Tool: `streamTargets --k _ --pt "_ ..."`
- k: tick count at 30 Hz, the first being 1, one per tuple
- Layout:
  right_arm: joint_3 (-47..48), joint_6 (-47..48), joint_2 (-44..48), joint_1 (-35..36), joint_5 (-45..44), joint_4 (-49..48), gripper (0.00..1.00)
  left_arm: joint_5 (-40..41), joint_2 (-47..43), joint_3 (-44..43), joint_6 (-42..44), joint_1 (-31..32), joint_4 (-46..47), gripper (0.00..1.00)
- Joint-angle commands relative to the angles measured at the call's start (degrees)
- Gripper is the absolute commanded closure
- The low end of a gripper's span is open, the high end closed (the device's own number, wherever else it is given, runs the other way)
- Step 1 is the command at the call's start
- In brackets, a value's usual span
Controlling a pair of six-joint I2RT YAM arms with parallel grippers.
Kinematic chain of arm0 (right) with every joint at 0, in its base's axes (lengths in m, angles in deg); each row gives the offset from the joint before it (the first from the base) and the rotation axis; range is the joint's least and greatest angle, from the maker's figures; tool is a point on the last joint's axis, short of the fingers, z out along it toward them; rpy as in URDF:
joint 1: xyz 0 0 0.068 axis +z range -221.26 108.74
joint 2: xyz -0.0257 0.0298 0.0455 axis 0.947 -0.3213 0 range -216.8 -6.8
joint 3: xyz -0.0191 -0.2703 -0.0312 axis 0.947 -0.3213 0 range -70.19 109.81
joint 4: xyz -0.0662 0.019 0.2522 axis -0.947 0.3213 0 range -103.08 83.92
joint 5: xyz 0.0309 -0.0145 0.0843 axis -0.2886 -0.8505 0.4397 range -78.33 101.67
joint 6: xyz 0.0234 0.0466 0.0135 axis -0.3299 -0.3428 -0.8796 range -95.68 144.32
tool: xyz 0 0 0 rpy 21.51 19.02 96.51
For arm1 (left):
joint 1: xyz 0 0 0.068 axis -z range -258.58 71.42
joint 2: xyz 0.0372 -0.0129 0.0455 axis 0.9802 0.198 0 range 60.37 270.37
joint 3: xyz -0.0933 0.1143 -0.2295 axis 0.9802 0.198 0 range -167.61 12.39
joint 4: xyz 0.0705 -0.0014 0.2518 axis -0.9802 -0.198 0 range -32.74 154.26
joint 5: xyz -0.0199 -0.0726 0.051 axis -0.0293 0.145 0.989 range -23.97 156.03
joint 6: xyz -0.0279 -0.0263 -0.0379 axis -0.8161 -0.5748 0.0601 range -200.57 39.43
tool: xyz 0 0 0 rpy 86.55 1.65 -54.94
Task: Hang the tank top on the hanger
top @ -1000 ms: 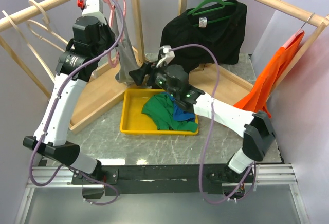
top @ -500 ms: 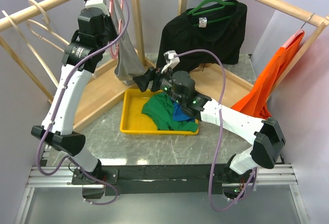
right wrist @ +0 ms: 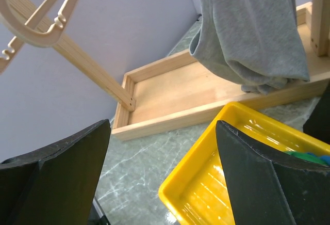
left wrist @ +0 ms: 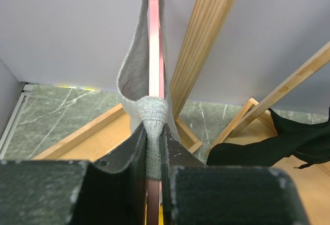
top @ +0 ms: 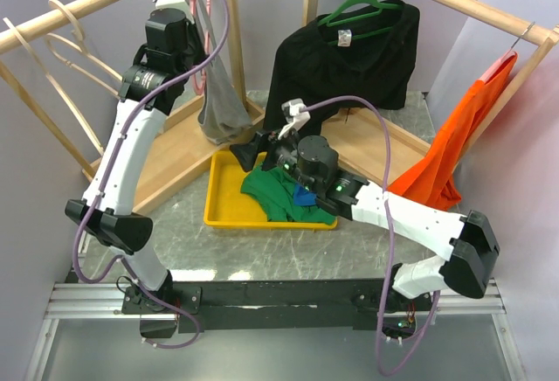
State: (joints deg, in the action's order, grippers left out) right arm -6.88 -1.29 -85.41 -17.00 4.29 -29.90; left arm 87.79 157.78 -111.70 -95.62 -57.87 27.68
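One tank top (left wrist: 130,78) strap, hanger (left wrist: 154,39) alongside, in left gripper (left wrist: 153,143) — right gripper (right wrist: 162,127) agape.

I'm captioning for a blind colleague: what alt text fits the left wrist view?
The left gripper pinches a strap of the light-grey fabric tank top against a thin pink plastic hanger that runs straight up the frame. Behind stand pale wooden rack posts, with a black garment at the right.

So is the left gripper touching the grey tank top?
Touching. The left wrist view shows the left gripper shut on the tank top, its strap squeezed against the pink hanger.
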Motion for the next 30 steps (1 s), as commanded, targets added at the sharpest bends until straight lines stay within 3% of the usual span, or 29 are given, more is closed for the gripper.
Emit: streamTargets --k 1,15,19,22,30 --pt "-1.52 1.52 3.02 0.76 -3.78 0.03 0.10 1.09 0.77 -3.17 0.90 0.03 4.06 0.99" --pt "-6.35 1.35 8.82 1.90 -6.51 2.93 0.09 1.62 -0.46 1.13 -0.07 -0.32 4.67 0.84" --pt "-7.58 1.08 9.96 2.43 -7.04 3.11 0.09 -0.22 -0.99 0.69 -0.07 -2.07 4.15 0.83" --pt "-7.94 0.82 10.49 2.78 -7.48 3.37 0.09 -1.72 -1.95 1.57 0.02 -2.95 4.67 0.75" --pt "-8.38 0.64 11.02 3.13 -8.27 3.72 0.09 -5.06 -4.06 2.36 0.72 -4.19 5.29 0.68"
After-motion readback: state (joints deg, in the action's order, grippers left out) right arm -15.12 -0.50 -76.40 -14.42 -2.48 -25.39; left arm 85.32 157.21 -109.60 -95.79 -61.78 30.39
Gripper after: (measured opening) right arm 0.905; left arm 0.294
